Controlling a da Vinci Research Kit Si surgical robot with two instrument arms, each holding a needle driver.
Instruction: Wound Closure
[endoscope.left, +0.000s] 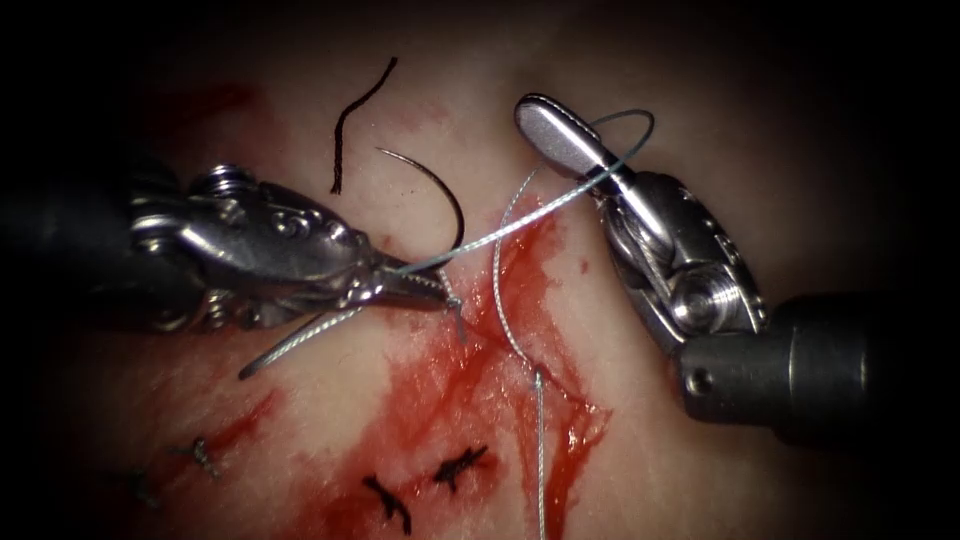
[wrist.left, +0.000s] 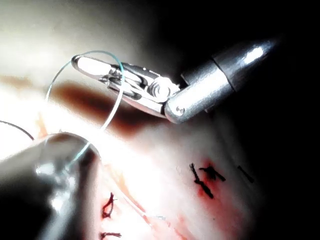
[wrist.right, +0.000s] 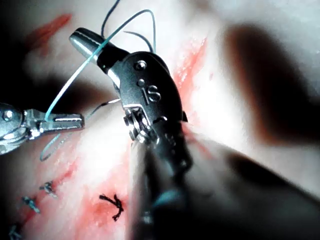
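Thread (endoscope.left: 520, 222) is clamped in the level left tool (endoscope.left: 425, 288), looping around the closed, upward-angled right tool (endoscope.left: 560, 135); needle (endoscope.left: 440, 190) is held in the left tool's jaws.

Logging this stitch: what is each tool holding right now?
Left tool: shut on the thread.
Right tool: shut, thread looped around it, holding nothing.
Needle: held in the left tool's jaws.

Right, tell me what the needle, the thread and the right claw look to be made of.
Needle: thin dark curved wire, probably steel, with a faint glint; it is held by the left claw.
Thread: pale grey-green strand with a twisted look, likely synthetic; held by the left claw and looped around the right claw.
Right claw: polished, mirror-bright metal.
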